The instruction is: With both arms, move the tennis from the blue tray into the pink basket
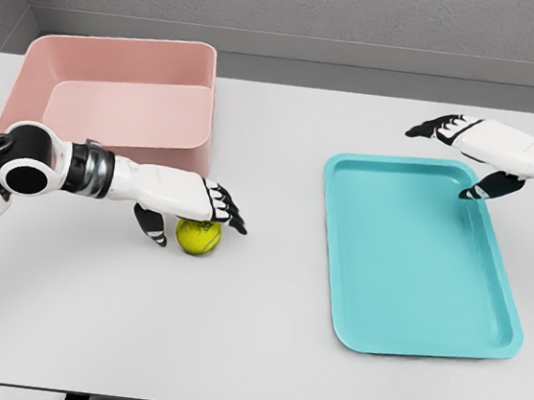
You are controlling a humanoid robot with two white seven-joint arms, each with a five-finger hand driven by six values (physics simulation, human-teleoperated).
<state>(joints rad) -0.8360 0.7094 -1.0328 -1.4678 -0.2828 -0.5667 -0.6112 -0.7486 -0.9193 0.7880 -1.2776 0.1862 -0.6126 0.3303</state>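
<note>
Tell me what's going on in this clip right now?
The left hand is cupped over the tennis ball, which sits on the table just in front of the pink basket, not in it. The blue tray is empty. The right hand hovers open above the tray's far corner, holding nothing.

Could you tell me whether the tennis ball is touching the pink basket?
Apart. The head view shows a strip of bare table between the tennis ball and the pink basket front wall.
</note>
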